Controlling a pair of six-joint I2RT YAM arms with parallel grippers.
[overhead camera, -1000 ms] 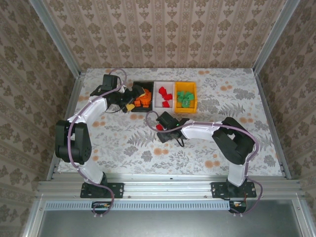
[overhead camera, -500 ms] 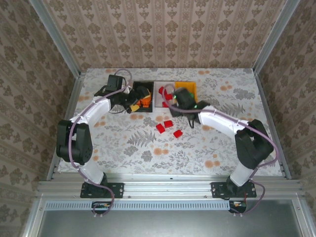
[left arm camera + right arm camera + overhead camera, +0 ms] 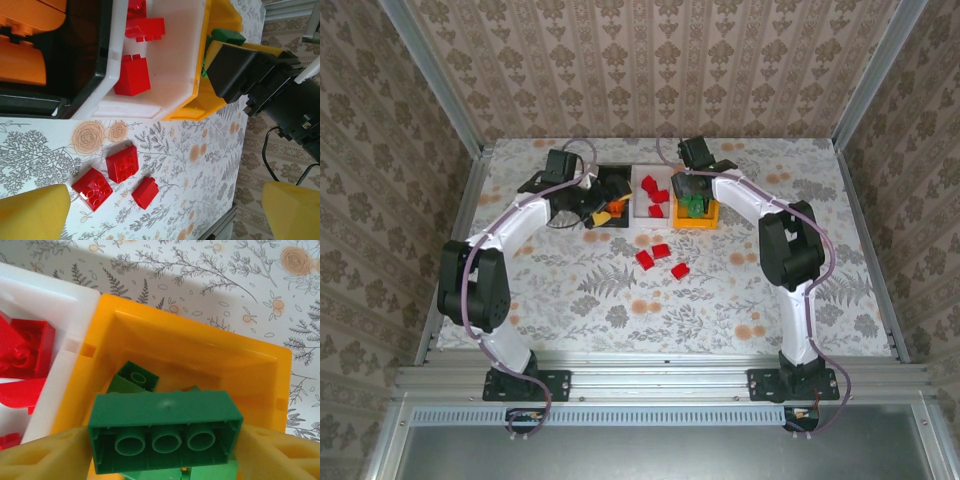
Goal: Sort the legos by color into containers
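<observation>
A long green lego [image 3: 165, 432] sits between my right gripper's [image 3: 165, 452] yellow fingers, which are shut on it just above the orange-yellow container [image 3: 200, 345]. More green legos [image 3: 132, 377] lie inside that bin. From above, the right gripper [image 3: 692, 195] hangs over the orange-yellow container [image 3: 698, 224]. My left gripper [image 3: 165, 215] is open and holds nothing; it hovers at the front of the black container [image 3: 620, 172], which holds orange legos [image 3: 22, 65]. Three red legos [image 3: 123, 163] lie loose on the table. The white container [image 3: 170, 75] holds red legos [image 3: 132, 75].
The three bins stand side by side at the back middle of the flowered table [image 3: 570, 290]. The loose red legos [image 3: 661, 252] lie just in front of the white container [image 3: 642, 208]. Patterned walls close in the back and both sides.
My right arm swung from the middle of the table up to the orange-yellow container, uncovering the loose red legos. The left gripper crept slightly right along the black container.
</observation>
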